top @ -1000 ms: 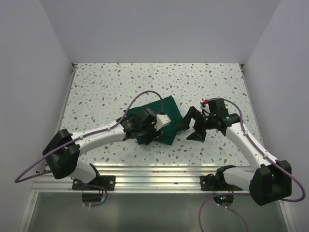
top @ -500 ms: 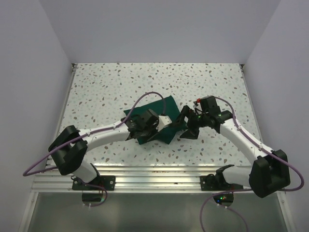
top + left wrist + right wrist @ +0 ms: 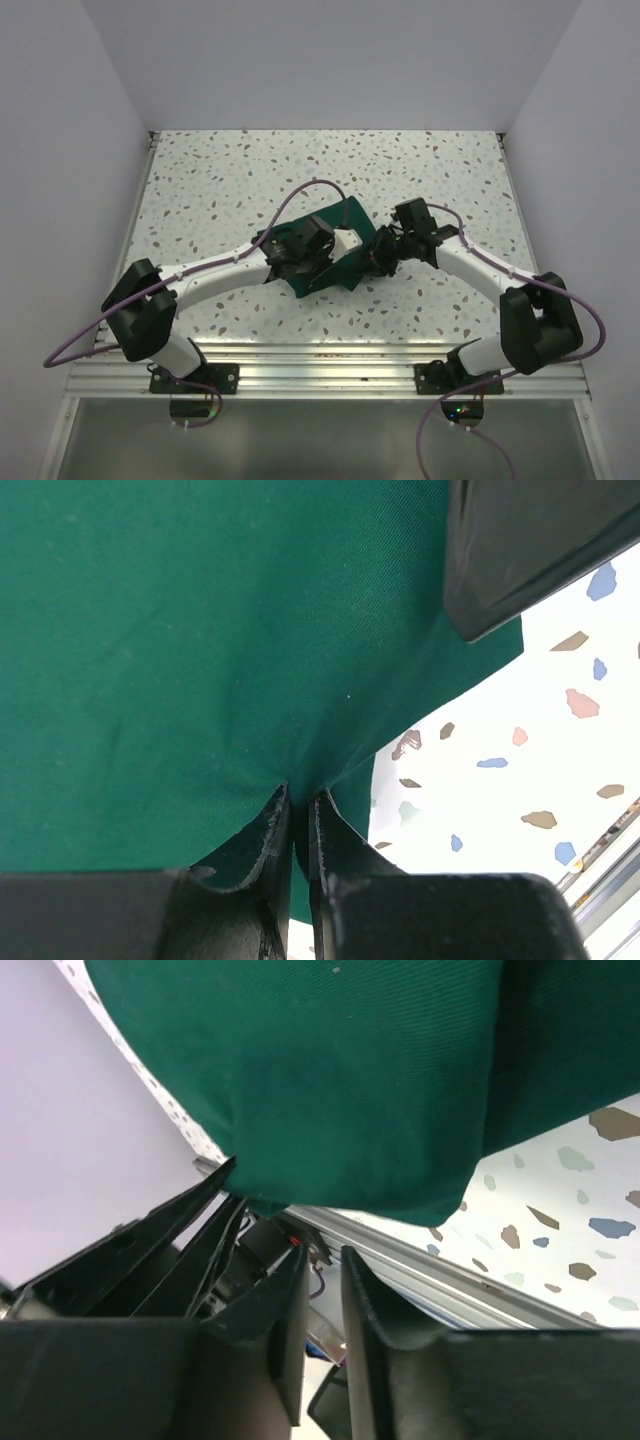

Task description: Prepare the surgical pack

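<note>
The surgical pack shows as a folded dark green cloth bundle (image 3: 349, 216) in the middle of the speckled table; whatever is inside it is hidden. My left gripper (image 3: 316, 266) lies over its near part. In the left wrist view the left gripper (image 3: 298, 798) is shut, pinching a fold of the green cloth (image 3: 200, 630). My right gripper (image 3: 381, 255) sits at the bundle's right edge. In the right wrist view the right gripper (image 3: 322, 1256) has only a narrow gap with nothing in it, and the cloth (image 3: 330, 1080) hangs just beyond its tips.
An aluminium rail (image 3: 320, 352) runs along the table's near edge and also shows behind the right fingers (image 3: 430, 1252). White walls close off the speckled table (image 3: 240, 170) on three sides. Purple cables (image 3: 300, 197) arch off both arms.
Both arms have moved in on the bundle. The left jaws closed onto the cloth. The right gripper slid left to the bundle's edge and narrowed from wide open. The bundle turned slightly.
</note>
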Motion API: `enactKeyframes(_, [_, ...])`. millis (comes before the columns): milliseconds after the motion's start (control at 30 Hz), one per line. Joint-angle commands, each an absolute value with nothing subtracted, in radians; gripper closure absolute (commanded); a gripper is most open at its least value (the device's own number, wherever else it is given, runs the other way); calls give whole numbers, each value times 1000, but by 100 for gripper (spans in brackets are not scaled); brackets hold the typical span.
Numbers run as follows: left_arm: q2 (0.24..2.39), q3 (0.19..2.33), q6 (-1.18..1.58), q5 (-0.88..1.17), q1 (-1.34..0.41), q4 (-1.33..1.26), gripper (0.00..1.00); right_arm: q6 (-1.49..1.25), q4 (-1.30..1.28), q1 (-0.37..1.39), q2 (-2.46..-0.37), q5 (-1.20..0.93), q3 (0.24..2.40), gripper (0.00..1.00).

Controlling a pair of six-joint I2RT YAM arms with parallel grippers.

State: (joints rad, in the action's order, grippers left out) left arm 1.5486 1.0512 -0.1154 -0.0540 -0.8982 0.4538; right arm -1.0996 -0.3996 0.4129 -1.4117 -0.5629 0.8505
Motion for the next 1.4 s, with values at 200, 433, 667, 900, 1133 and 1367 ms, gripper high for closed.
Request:
enactKeyframes(200, [1525, 1143, -115, -57, -905, 440, 100, -1140, -286, 433, -1440, -486, 835, 87])
enactKeyframes(433, [1494, 1140, -109, -29, -905, 446, 100, -1169, -209, 456, -1489, -445, 821, 93])
enactKeyframes(667, [1490, 1155, -112, -5, -905, 453, 100, -1235, -101, 492, -1496, -347, 781, 100])
enactKeyframes(900, [1483, 1151, -103, 41, -905, 446, 100, -1282, -5, 509, -1511, -272, 739, 100])
enactKeyframes(1133, [1483, 1160, -97, 60, -905, 449, 100, -1299, 78, 518, -1526, -242, 742, 100])
enactKeyframes(1367, [1488, 1167, -80, 61, -905, 446, 100, -1261, 12, 520, -1519, -227, 773, 100])
